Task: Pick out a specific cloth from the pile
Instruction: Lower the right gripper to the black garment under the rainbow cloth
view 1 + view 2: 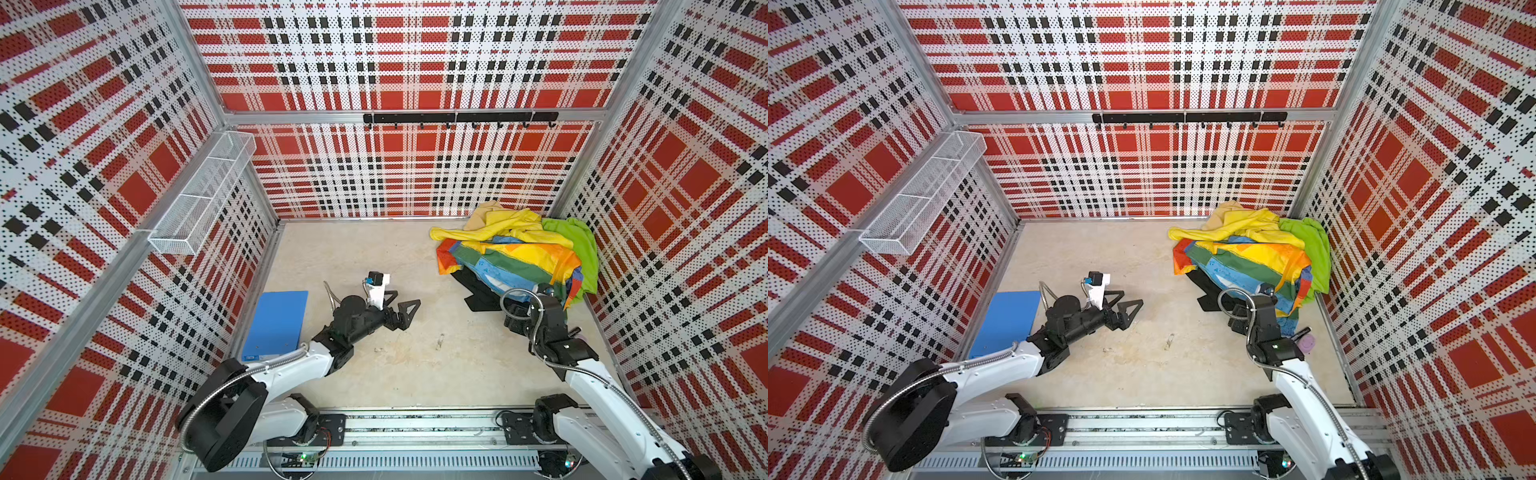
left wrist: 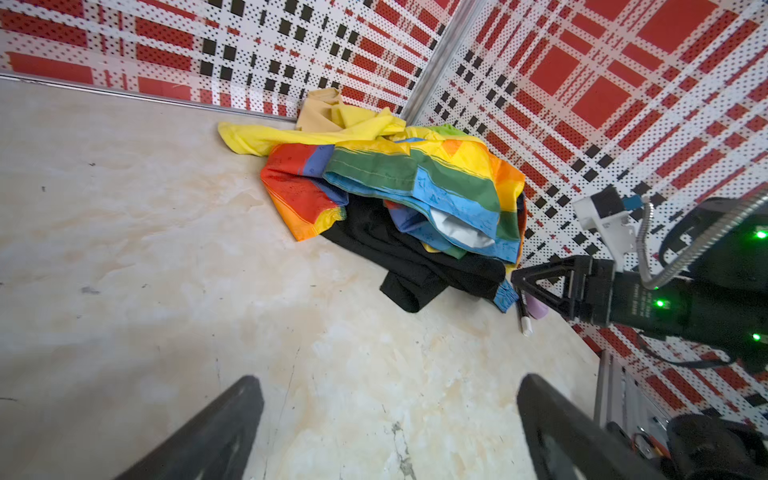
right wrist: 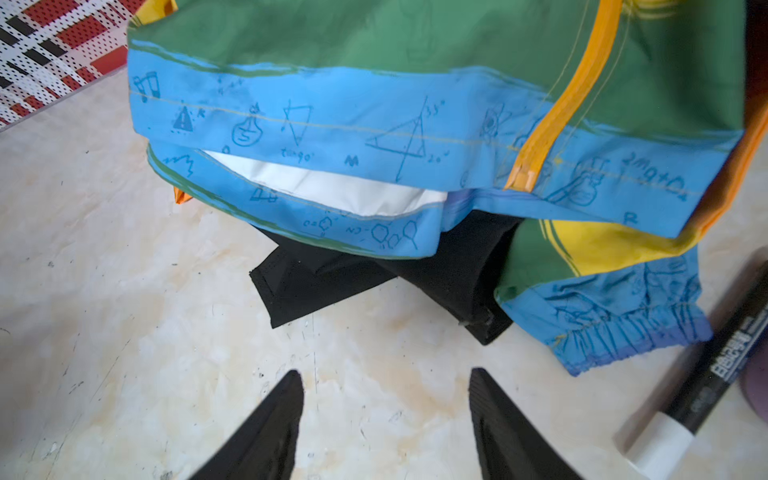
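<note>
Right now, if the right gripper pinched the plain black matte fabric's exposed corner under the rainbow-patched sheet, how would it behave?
Probably floppy: the black fabric lies creased and folded. It likely drags, since the rainbow-patched sheet rests on part of it. Its hemmed corner should give the right gripper purchase.

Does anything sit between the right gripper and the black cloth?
Nothing visible: only bare tabletop lies between the right gripper and the exposed corner of the black cloth. The rainbow-patched jacket covers the rest of it.
</note>
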Robot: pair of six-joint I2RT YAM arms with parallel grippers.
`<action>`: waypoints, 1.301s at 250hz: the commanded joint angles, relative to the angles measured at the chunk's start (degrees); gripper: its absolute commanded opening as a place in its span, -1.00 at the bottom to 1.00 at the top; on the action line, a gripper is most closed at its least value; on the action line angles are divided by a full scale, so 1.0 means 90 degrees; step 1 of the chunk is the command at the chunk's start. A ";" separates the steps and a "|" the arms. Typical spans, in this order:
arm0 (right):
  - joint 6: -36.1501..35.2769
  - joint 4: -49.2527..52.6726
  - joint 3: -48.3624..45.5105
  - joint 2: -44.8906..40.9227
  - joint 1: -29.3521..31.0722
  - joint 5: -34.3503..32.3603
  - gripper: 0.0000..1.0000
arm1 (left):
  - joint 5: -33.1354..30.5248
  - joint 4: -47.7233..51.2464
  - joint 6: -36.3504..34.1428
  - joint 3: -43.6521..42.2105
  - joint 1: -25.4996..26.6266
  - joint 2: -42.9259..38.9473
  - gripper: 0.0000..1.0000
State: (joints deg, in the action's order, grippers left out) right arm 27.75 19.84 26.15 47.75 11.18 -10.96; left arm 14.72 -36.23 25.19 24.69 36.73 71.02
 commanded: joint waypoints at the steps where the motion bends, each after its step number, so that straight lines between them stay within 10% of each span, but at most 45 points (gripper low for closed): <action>1: 0.0225 -0.0567 -0.0119 0.0065 0.0018 0.0300 0.36 | 0.0387 -0.0311 -0.0094 -0.0159 0.0085 -0.0145 0.98; 207: -0.0474 -0.0864 0.0287 0.1264 -0.1447 0.0939 0.48 | 0.0231 -0.1222 0.0269 -0.0048 0.0870 0.0875 0.98; 287: -0.0558 -0.1025 0.0597 0.1906 -0.1447 0.1105 0.02 | 0.0173 -0.1220 0.0277 -0.0087 0.0870 0.0744 0.98; 325: -0.0607 -0.0927 0.0629 0.1817 -0.1447 0.0788 -0.66 | 0.0097 -0.1222 0.0337 -0.0140 0.0842 0.0634 0.99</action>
State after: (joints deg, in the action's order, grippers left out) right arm 22.96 13.21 30.22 64.58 -1.65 -1.89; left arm 16.27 -45.06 27.29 23.51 44.34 78.43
